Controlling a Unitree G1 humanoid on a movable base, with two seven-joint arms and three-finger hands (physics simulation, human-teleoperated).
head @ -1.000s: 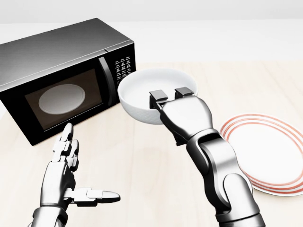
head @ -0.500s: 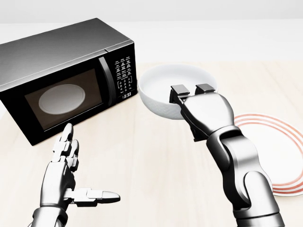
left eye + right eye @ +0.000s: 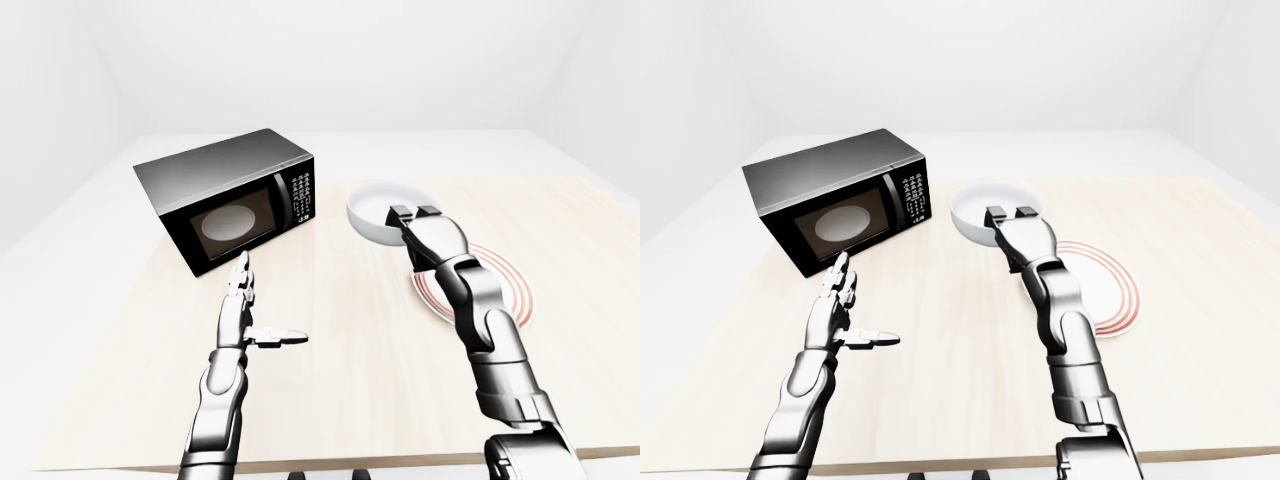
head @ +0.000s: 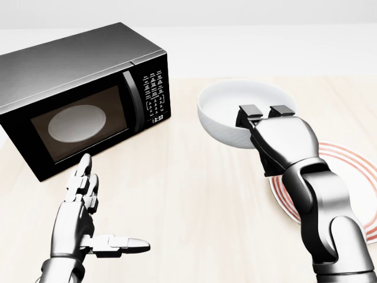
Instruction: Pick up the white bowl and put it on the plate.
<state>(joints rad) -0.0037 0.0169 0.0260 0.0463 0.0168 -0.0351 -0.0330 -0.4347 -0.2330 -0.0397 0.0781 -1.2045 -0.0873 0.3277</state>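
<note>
Pickup looks done: our right hand [image 4: 263, 112] has its fingers pinched over the near rim of the white bowl [image 4: 230, 109], held above the counter [image 4: 188, 194] just left of the plate [image 4: 347, 168]. Placing remains. Left hand [image 4: 82, 227] hovers spread, empty.

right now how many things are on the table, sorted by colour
black: 1, the microwave
white: 1, the white bowl, held in the right robot hand
white with red rings: 1, the plate
total: 3
</note>
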